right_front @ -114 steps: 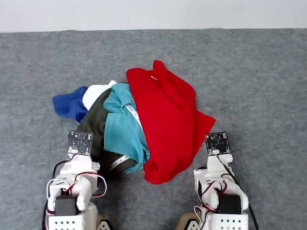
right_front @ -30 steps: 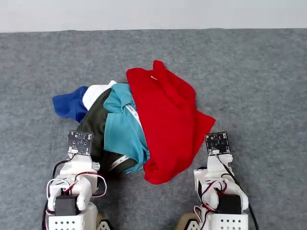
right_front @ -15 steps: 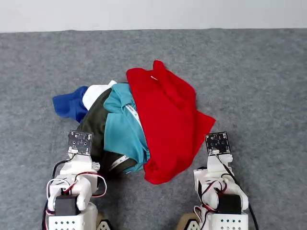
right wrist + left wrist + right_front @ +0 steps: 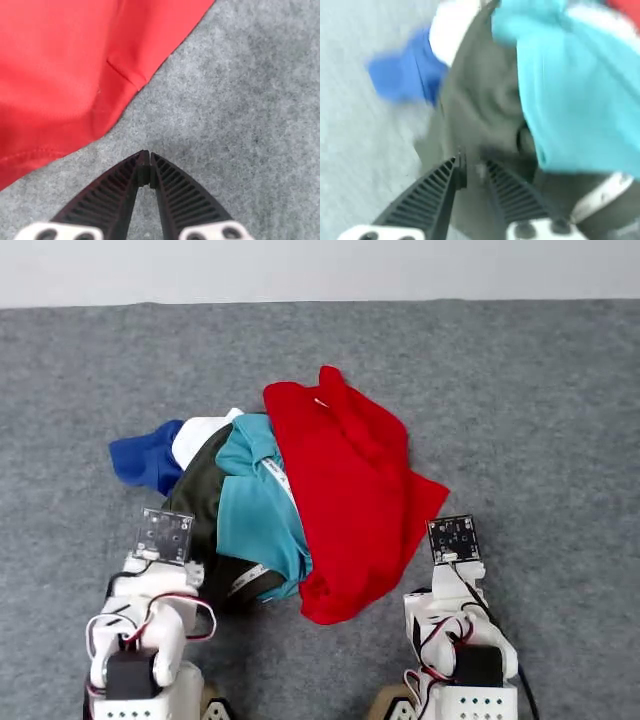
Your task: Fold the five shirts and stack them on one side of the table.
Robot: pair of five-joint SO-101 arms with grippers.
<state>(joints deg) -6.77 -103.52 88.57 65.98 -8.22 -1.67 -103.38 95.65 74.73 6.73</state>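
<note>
Five crumpled cloth shirts (image 4: pixel 290 500) lay heaped, unfolded, on the grey felt table (image 4: pixel 540 390). The left gripper (image 4: pixel 474 167), jaws slightly apart, had just tilted toward the dark olive shirt (image 4: pixel 485 110). The right gripper (image 4: pixel 146 170) stayed closed. Folding was seemingly only starting.

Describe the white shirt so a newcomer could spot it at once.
On the grey table, find the big red shirt heaped over the others. At the heap's opposite edge the blue shirt sticks out. The white shirt is the small patch between that and the teal shirt, and the only pale one.
</note>
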